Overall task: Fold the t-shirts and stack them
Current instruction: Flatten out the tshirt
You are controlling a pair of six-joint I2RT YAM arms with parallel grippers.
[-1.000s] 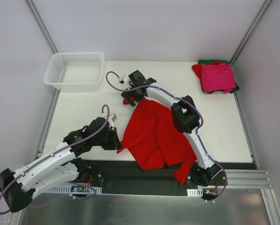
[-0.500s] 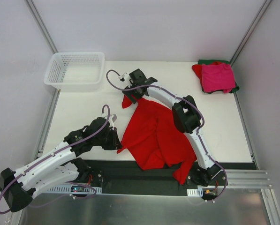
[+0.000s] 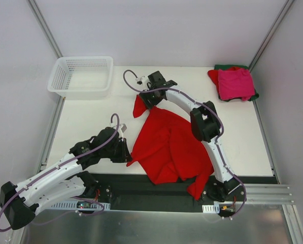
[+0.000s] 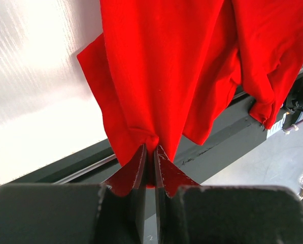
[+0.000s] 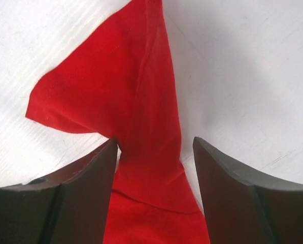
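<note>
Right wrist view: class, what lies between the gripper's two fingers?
A bunched fold of the bright red t-shirt, over white table, shown in the right wrist view.

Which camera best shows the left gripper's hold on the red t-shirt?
Left wrist: the left gripper is shut on a bunched edge of the red t-shirt. Top external shows it at the shirt's left corner, the pinch itself hidden. Right wrist shows only another part of the shirt.

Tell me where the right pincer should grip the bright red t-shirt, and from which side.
Grip the narrow fold beside the sleeve flap, at the far left corner of the bright red t-shirt. Come down from above, the right pincer straddling it: the cloth is bunched into a ridge there. The left pincer holds the near corner.
</note>
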